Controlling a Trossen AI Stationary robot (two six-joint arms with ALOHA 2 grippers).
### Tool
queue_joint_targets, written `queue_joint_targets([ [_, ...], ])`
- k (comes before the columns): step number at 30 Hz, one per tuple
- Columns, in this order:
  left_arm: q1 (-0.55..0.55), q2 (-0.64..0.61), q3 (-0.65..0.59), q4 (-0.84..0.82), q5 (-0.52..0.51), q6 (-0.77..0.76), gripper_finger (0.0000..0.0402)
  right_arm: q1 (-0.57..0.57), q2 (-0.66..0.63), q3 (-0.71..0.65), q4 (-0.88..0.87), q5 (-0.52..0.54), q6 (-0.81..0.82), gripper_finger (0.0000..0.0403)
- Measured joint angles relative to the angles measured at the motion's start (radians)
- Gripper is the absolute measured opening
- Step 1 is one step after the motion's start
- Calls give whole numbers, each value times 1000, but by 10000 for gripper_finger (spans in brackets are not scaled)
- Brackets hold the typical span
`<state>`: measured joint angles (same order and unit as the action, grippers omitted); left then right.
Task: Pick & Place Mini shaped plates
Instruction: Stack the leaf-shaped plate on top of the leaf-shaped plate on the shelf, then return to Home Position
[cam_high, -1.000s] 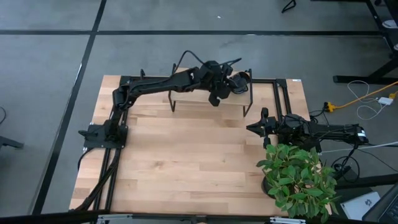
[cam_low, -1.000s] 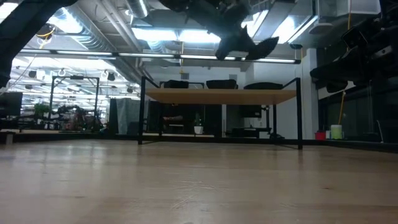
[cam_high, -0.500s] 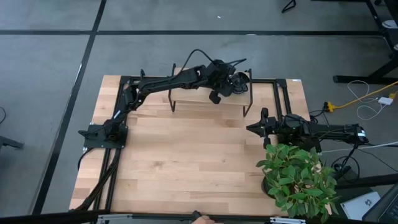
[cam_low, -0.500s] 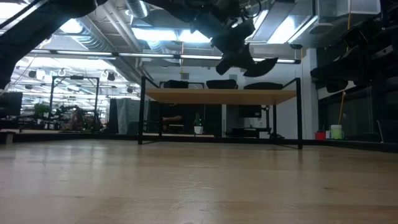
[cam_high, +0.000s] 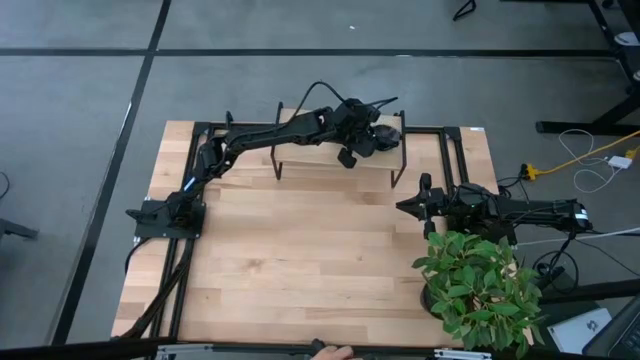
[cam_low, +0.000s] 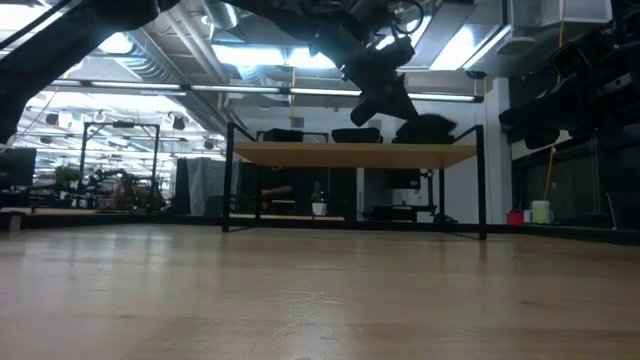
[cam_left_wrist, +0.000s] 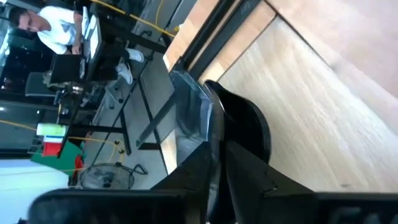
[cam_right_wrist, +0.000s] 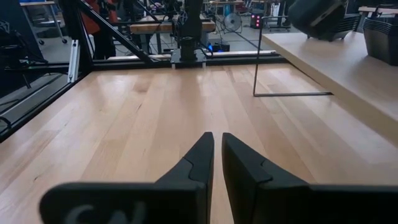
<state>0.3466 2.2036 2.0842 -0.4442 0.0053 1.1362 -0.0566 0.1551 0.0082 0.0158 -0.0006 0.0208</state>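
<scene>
One mini shaped plate (cam_high: 386, 133) shows up close, small, glossy black and rounded. My left gripper (cam_high: 360, 141) is starting to open on it over the right end of a raised wooden shelf (cam_high: 330, 160) at the table's far edge. In the low view the plate (cam_low: 426, 126) sits at the height of the shelf top (cam_low: 350, 153), below and right of the gripper (cam_low: 385, 98). Whether it touches the wood I cannot tell. The other plates are on the shelf. My right gripper (cam_high: 408, 206) lies shut and low at the table's right side, pointing left, and holds nothing (cam_right_wrist: 216, 149). My left gripper has the plate's rim (cam_left_wrist: 219, 121) between its two fingers (cam_left_wrist: 239, 163), which reach over the near edge of the plate (cam_left_wrist: 245, 124). The fingers slant down toward the table's far right. The plate is tilted, with its far side low over the shelf top.
The shelf stands on thin black wire legs (cam_low: 228, 180) with open room beneath it. A potted green plant (cam_high: 480, 285) stands at the near right corner beside my right arm. A person's hand (cam_high: 325, 351) shows at the near edge. Bare wood (cam_high: 300, 250) fills the middle.
My left gripper has come down and reached farther toward the table's far right over the shelf. It has carried the plate from well above the shelf down to the level of the shelf top. The gripper has started to open on the plate.
</scene>
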Motion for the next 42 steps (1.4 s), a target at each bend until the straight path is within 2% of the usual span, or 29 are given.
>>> queue_joint_targets([
  [9, -19, 0, 0, -8, -93, -24, 97, 0, 0, 0, 0, 0, 0, 34],
  [15, -49, -11, -2, -56, -114, -104, 115, 0, 0, 0, 0, 0, 0, 34],
  [20, -73, -19, -2, -152, -231, -229, 113, 0, 0, 0, 0, 0, 0, 34],
  [24, -96, -36, -2, -317, -314, -318, 112, 0, 0, 0, 0, 0, 0, 34],
  [28, -119, -79, -2, -501, -214, -475, 112, 0, 0, 0, 0, 0, 0, 34],
  [33, -132, -173, -7, -725, 117, -598, 111, 0, 0, 0, 0, 0, 0, 34],
  [36, -137, -235, -96, -748, 315, -645, 111, 0, 0, 0, 0, 0, 0, 34],
  [38, -154, -284, -204, -667, 337, -690, 110, 0, 0, 0, 0, 0, 0, 34],
  [42, -189, -427, -504, -474, 226, -860, 109, 0, 0, 0, 0, 0, 0, 34],
])
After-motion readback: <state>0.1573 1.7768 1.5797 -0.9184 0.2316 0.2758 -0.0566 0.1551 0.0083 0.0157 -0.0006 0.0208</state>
